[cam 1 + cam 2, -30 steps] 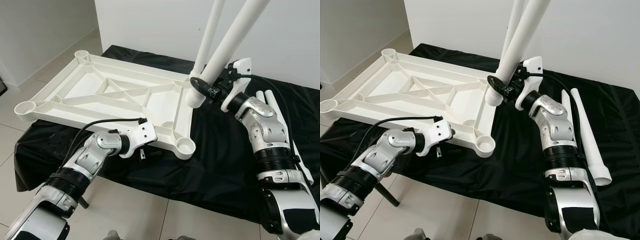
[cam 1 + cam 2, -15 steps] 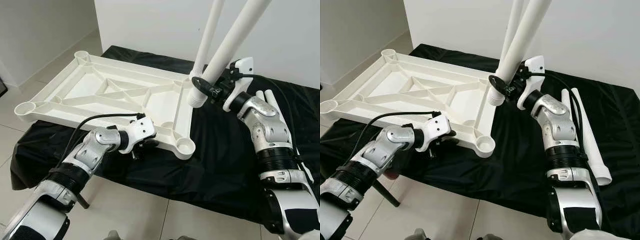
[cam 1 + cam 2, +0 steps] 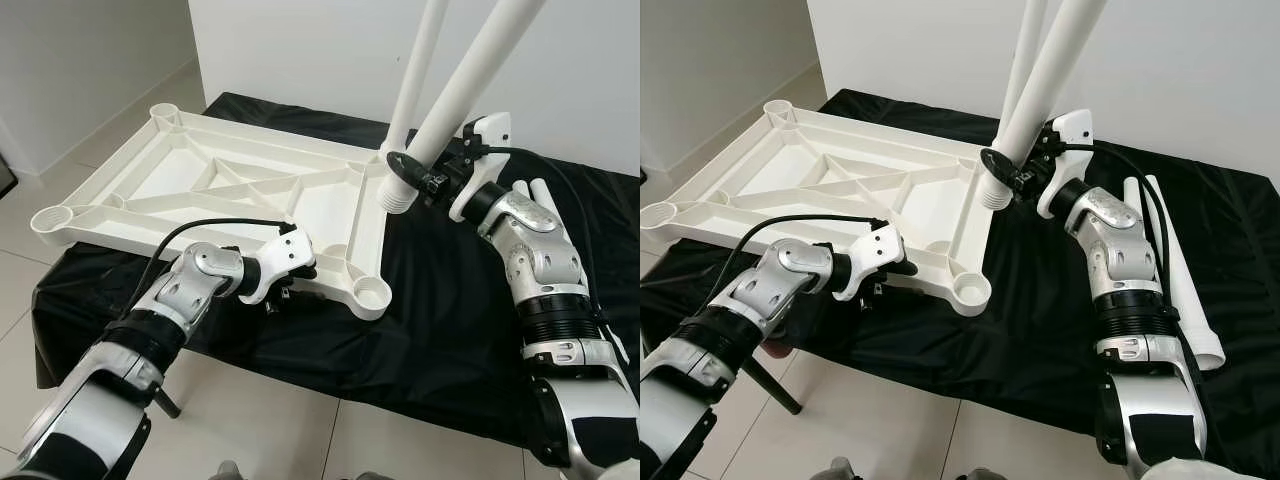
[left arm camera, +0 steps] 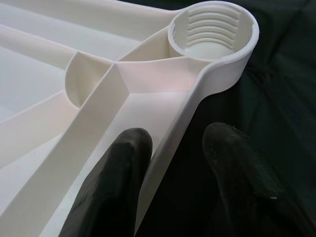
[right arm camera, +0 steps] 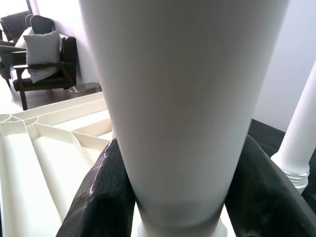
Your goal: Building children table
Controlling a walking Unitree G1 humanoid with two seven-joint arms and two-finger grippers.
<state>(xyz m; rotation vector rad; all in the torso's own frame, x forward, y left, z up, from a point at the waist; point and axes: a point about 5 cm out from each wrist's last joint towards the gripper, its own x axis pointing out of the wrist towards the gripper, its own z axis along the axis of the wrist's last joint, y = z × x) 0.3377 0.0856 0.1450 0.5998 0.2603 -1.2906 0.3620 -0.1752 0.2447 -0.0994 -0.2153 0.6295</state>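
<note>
The white tabletop point(image 3: 200, 180) lies upside down on a black cloth, ribs up, with a round socket at each corner. My left gripper point(image 3: 285, 290) is open at its near edge. Its fingers point(image 4: 123, 163) straddle the rim just short of the near right threaded socket point(image 4: 212, 29), one inside and one outside. My right gripper point(image 3: 425, 175) is shut on a white table leg point(image 3: 470, 80). That leg is tilted, with its threaded end point(image 3: 398, 190) hanging just above the tabletop's right edge. A second leg point(image 3: 418, 60) stands upright at the far right corner.
Two spare white legs point(image 3: 1175, 270) lie on the black cloth point(image 3: 440, 320) to the right of my right arm. A white wall is close behind. Tiled floor point(image 3: 270, 420) lies below the near edge. An armchair point(image 5: 44, 54) stands across the room.
My left gripper has moved only slightly at the tabletop's near rim and its fingers straddle it. The right gripper and its leg have shifted only slightly to the right.
</note>
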